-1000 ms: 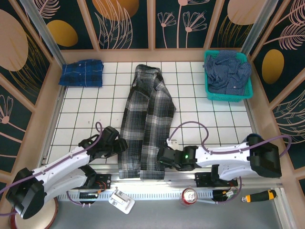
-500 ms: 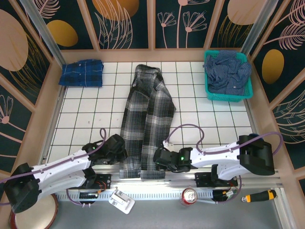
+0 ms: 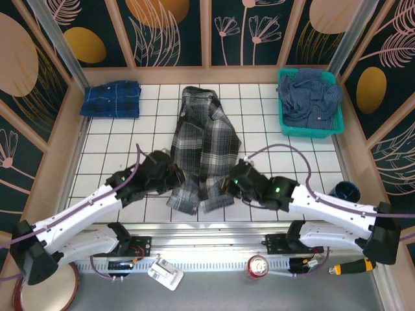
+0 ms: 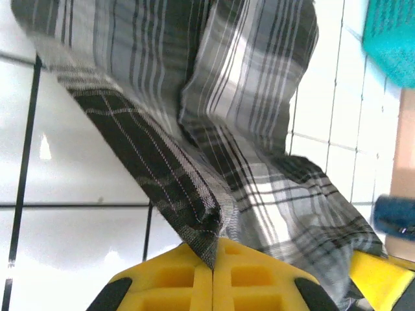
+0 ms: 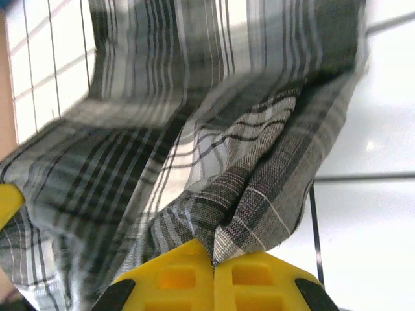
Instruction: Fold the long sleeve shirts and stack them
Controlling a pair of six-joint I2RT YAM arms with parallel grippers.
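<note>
Grey-black-white plaid shirt [image 3: 204, 136] lies mid-table, collar toward the far edge; my left tool [image 4: 213, 262] and right tool [image 5: 213, 258] each pinch a hem corner, held up off the table [image 3: 104, 142] so, I judge, the lower half can fold over the chest.

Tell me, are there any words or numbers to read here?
None can be read.
The can at the near edge is too small and blurred for any print to show.
The plaid shirt bears checks and no letters.
</note>
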